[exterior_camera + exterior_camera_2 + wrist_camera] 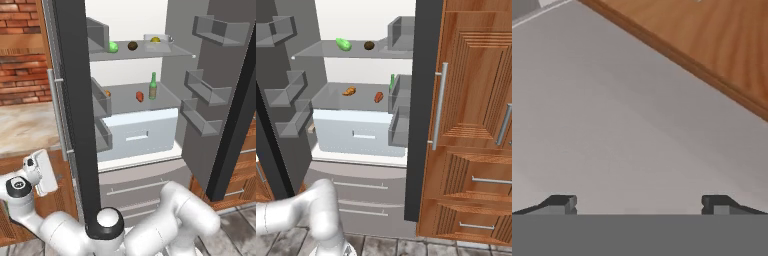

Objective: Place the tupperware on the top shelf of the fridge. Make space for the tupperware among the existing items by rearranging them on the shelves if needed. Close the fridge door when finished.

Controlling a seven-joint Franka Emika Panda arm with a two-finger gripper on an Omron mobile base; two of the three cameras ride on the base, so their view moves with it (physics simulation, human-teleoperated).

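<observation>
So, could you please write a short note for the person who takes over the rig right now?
Claw: open, holds nothing, facing a grey panel.
Fridge: both doors open.
Tupperware: already on the top shelf, at its right end, beside the brown ball and the cucumber.
Lower shelf: croissant, red piece, green bottle.
Done: placing.
Left: close the doors.

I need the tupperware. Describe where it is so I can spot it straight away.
Look in the open fridge, on its top shelf. The tupperware is at the right end: a shallow white container, unlike the loose cucumber and brown ball to its left.
</observation>
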